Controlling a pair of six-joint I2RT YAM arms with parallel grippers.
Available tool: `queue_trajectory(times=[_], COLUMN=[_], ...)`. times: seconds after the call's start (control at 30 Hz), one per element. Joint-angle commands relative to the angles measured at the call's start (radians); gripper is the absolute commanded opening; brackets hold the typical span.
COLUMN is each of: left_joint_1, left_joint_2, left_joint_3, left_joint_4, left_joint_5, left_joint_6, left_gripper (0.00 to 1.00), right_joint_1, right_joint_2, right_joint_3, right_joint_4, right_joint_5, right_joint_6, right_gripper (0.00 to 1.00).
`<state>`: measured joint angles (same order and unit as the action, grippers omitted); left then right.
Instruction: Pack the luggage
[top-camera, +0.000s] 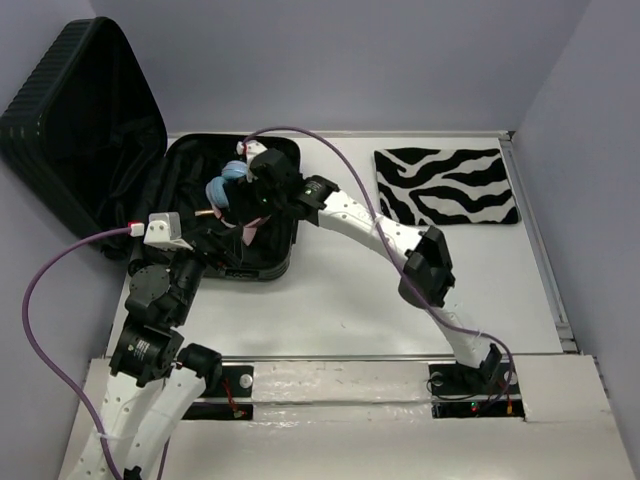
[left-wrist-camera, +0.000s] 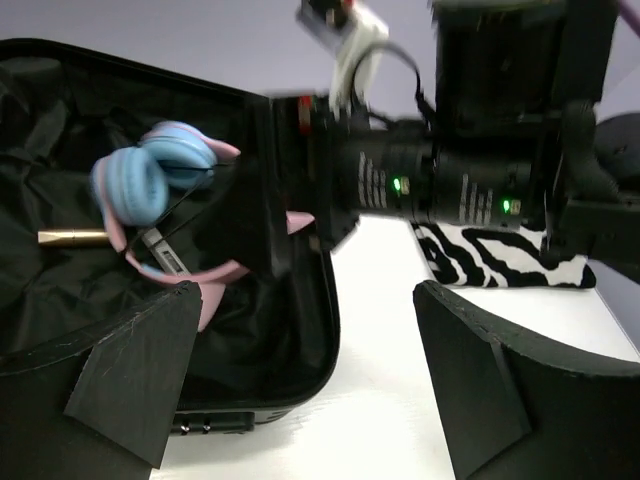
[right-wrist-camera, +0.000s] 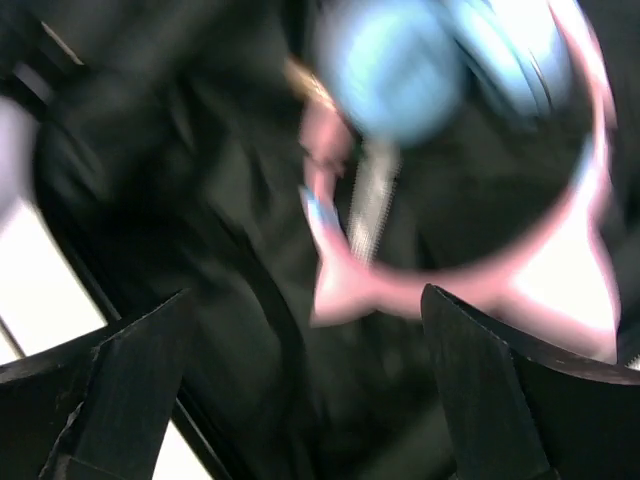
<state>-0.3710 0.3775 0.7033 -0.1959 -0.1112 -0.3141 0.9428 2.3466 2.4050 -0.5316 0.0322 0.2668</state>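
From above, I am seeing the luggage (top-camera: 80, 130) lying open at the far left corner of the worktop (top-camera: 350, 300). Its ribbed lid is leaning up toward the left wall and its lined base is sitting flat. Blue and pink headphones (top-camera: 222, 188) are resting inside the base. The right arm (top-camera: 400, 235) is reaching across from the near right edge, with its end hanging over the headphones. The left arm (top-camera: 160, 290) is bending up along the near left side, beside the base's near edge. A zebra-striped pouch (top-camera: 445, 187) is lying flat at the far right corner, well apart from the luggage.

Through the left wrist camera, I am watching the left gripper (left-wrist-camera: 310, 390) facing the base's near rim. Its fingers (left-wrist-camera: 130, 380) are spread wide and pinching nothing. A thin gold tube (left-wrist-camera: 70, 237) is lying on the lining beside the headphones.

The right wrist view is coming through blurred. The right gripper (right-wrist-camera: 300, 390) is hanging above the pink band with its fingers (right-wrist-camera: 500, 390) spread and nothing between them.
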Motion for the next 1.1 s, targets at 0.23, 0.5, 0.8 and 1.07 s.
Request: queue_trajectory(times=[0.23,0.5,0.8,1.07], left_joint_1=[-0.006,-0.003,-0.003,-0.025], left_joint_2=[-0.002,0.055,0.17,0.277], left_joint_3=[0.025,0.001,0.012,0.018], left_joint_4=[0.039,0.082,0.101,0.243], left_joint_5=[0.016,0.149,0.307,0.383], left_joint_6=[-0.003,-0.029,-0.081,-0.2], left_gripper=[0.99,0.99,0.99,0.98], right_joint_1=[-0.352,-0.493,-0.481,-0.273], right_joint_2=[-0.65,-0.532,-0.337,-0.544], right_joint_3=[-0.978,-1.091,-1.069,-1.385], right_joint_4=[0.202,0.168,0.169,0.252], right_joint_5=[0.139,0.328,0.278,0.272], right_joint_6=[0.026,0.006,0.011,0.153], right_gripper=[0.71,0.77,0.24,0.07])
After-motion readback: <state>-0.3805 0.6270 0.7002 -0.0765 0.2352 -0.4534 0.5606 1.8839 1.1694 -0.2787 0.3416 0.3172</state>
